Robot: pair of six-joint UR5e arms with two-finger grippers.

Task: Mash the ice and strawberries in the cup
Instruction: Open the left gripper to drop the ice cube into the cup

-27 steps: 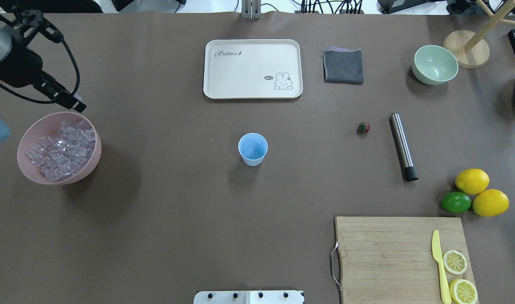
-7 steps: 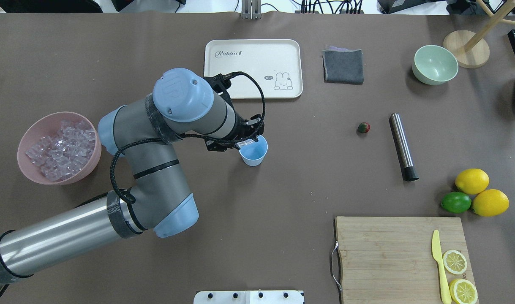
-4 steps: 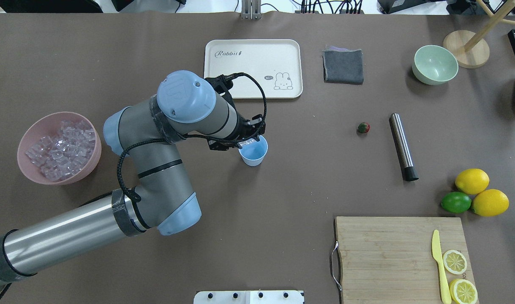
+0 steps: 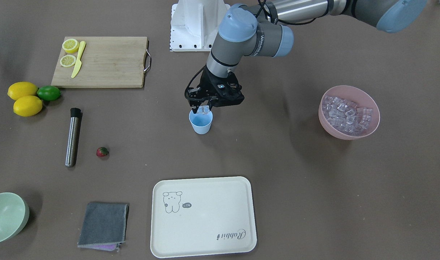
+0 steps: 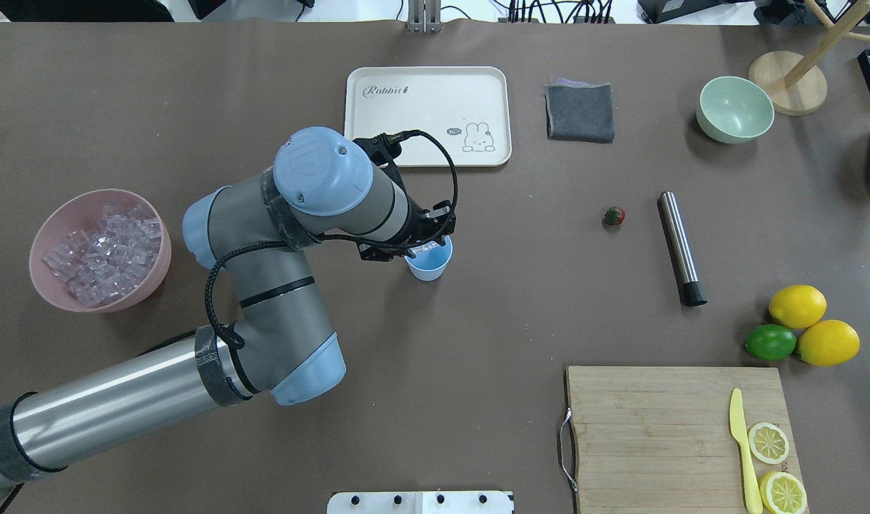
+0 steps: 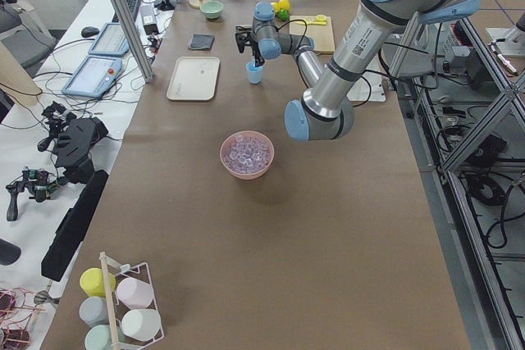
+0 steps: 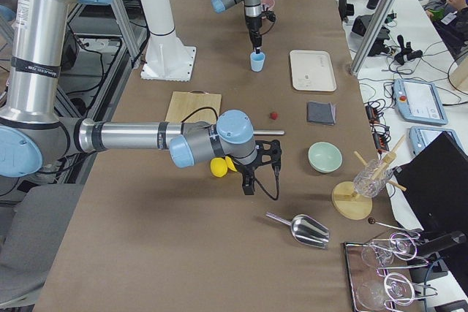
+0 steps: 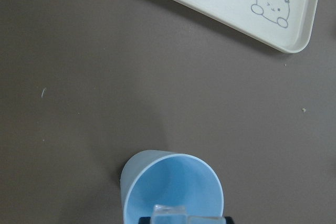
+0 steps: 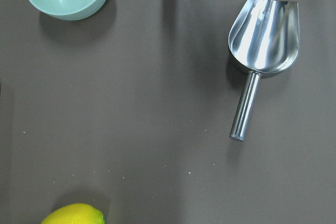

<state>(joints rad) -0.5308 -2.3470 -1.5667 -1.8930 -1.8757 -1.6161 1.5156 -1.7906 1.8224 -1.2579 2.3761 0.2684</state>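
Note:
The light blue cup (image 5: 430,265) stands upright mid-table and looks empty inside (image 8: 176,184). My left gripper (image 4: 204,108) hangs just above its rim, shut on a clear piece of ice (image 8: 169,214); its fingers are mostly cut off in the left wrist view. More ice (image 5: 100,251) fills the pink bowl (image 4: 371,97) at my left. The strawberry (image 5: 614,215) lies on the table to the cup's right, beside a steel muddler (image 5: 680,246). My right gripper (image 7: 249,183) shows only in the exterior right view, low over the table near the lemons; it is open.
A cream rabbit tray (image 5: 427,153) and a grey cloth (image 5: 580,112) lie beyond the cup. A pale green bowl (image 5: 734,109), two lemons (image 5: 797,305) and a lime (image 5: 770,343) are at the right. A cutting board (image 5: 656,428) lies near right, a metal scoop (image 9: 262,40) further right.
My left arm has come in from the far left, by the pink bowl, to the cup. In the last second it edged right, so the ice now hangs over the cup's mouth.

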